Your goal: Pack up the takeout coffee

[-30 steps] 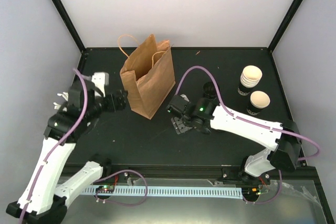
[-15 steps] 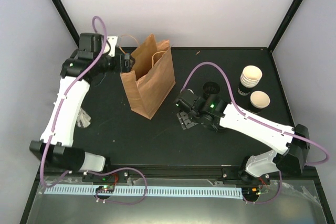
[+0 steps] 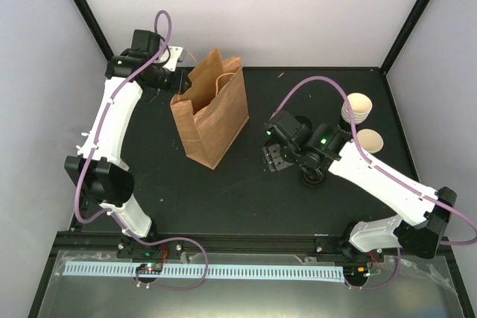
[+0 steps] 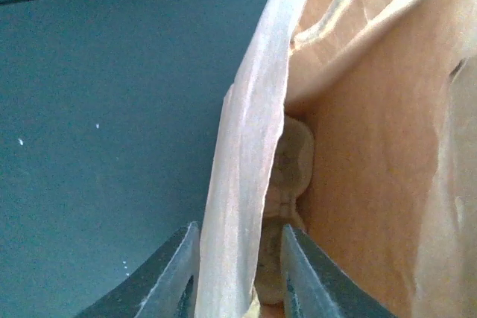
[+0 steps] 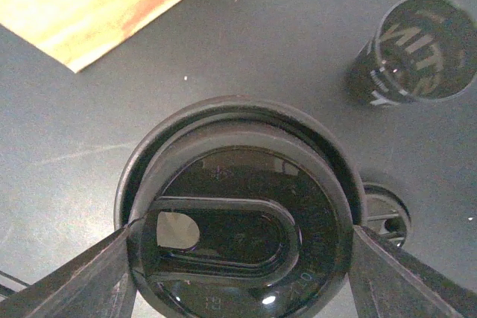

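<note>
A: What has just changed?

B: Your left arm has swung from the left side of the worktop (image 3: 246,199) up to the back-left rim of the paper bag (image 3: 216,121). A second ago the left gripper (image 4: 238,240) was spread wide. It has since narrowed, with 1 finger outside the bag's wall and 1 inside. You cannot yet tell whether the paper is truly pinched.

A: And the right arm?

B: It has drifted right, toward the cups. The right gripper (image 5: 240,237) is pinching a black lid (image 5: 223,176), 1 finger on each side.

A: What does that mean for packing?

B: My guess is that you are about to hold the bag's mouth open while the lid goes to its cup. No coffee looks packed yet.

A: Containers?

B: The takeout coffee (image 3: 369,141) stands uncovered on the right of the worktop, just in front of the stack of nested cups (image 3: 357,107). Only its cream inside shows. The bag stands upright, and what shows of its inside includes a moulded brown cup tray. Its bottom is hidden.
</note>
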Action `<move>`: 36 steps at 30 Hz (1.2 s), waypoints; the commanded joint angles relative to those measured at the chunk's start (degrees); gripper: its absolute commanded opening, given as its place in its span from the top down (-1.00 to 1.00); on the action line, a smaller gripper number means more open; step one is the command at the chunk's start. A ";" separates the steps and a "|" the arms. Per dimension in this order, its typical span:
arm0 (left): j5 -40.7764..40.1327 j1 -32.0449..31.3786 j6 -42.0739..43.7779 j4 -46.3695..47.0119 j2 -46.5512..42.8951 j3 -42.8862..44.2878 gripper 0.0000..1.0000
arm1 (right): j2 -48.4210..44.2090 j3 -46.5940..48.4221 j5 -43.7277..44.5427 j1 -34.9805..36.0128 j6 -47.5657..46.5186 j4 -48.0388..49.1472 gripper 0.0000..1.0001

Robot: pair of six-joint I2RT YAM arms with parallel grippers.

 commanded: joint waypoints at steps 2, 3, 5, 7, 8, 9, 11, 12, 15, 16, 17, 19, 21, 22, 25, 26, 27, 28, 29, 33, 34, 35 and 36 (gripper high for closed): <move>5.41 0.47 3.11 -4.03 1.92 3.42 0.64 | -2.41 6.79 0.75 -3.16 -2.48 -3.65 -0.50; 6.37 0.36 3.25 -4.11 1.88 3.61 0.79 | -2.47 7.93 1.12 -3.61 -2.75 -4.23 -0.50; 7.03 -0.10 3.98 -3.62 1.13 3.60 0.96 | -2.78 10.08 2.18 -4.48 -3.36 -5.13 -0.50; 6.85 -1.21 5.19 -2.90 -0.27 3.33 0.97 | -2.91 12.41 3.67 -5.17 -3.84 -6.03 -0.49; 6.63 -1.91 5.58 -2.52 -1.21 2.96 0.97 | -3.01 13.58 4.59 -5.32 -4.04 -6.38 -0.48; 6.20 -2.76 5.67 -1.83 -2.21 2.19 0.97 | -3.10 14.74 5.24 -5.38 -4.51 -6.61 -0.46; 4.05 -4.87 5.72 0.22 -4.76 0.11 0.97 | -3.50 16.88 6.66 -5.39 -5.56 -6.80 -0.43; 2.54 -6.11 5.94 1.17 -6.19 -1.21 0.97 | -3.61 17.97 7.57 -5.43 -5.90 -6.94 -0.43; -2.49 -9.18 6.65 4.06 -10.61 -4.96 0.97 | -3.67 21.74 10.31 -5.49 -6.71 -8.00 -0.43; -4.06 -10.17 7.21 5.21 -12.64 -6.45 0.97 | -3.64 23.03 10.83 -5.48 -6.97 -8.39 -0.44; -5.62 -11.23 7.78 6.69 -14.27 -8.09 0.97 | -3.56 24.08 11.16 -5.51 -7.23 -8.82 -0.44; -8.90 -13.73 9.27 10.35 -17.67 -12.36 0.97 | -3.62 25.72 11.99 -5.44 -7.51 -9.32 -0.44; -12.72 -17.13 10.99 13.33 -20.62 -16.45 0.97 | -3.91 26.43 11.57 -5.48 -8.41 -9.23 -0.44; -14.11 -18.75 11.76 14.42 -21.81 -18.16 0.97 | -4.27 26.27 10.96 -5.43 -9.14 -8.64 -0.44; -16.43 -22.00 12.27 16.51 -24.53 -21.95 0.97 | -6.03 24.97 6.51 -5.45 -11.56 -6.00 -0.43; -16.67 -22.55 12.15 16.80 -25.02 -22.73 0.97 | -6.55 24.76 4.73 -5.46 -12.17 -5.25 -0.42; -16.93 -22.97 11.99 16.81 -25.20 -23.18 0.97 | -7.08 24.57 3.07 -5.44 -12.68 -4.42 -0.42; -17.33 -23.53 11.86 16.53 -25.16 -23.36 0.97 | -7.66 24.39 1.63 -5.44 -13.36 -3.54 -0.42; -17.63 -23.79 11.83 16.34 -25.02 -23.36 0.97 | -8.26 24.15 0.72 -5.45 -13.60 -3.20 -0.42; -18.84 -24.76 12.26 15.72 -24.70 -23.29 0.97 | -9.49 23.83 -1.91 -5.44 -15.64 -2.05 -0.41; -18.78 -24.90 12.54 15.72 -24.70 -23.18 0.97 | -9.41 24.07 -3.35 -5.39 -16.23 -2.01 -0.40; -18.79 -25.10 12.73 15.74 -24.76 -23.08 0.97 | -9.26 24.33 -4.81 -5.41 -16.81 -1.84 -0.39; -18.79 -25.18 12.98 15.80 -24.79 -22.92 0.97 | -8.99 24.66 -6.32 -5.29 -17.15 -1.53 -0.37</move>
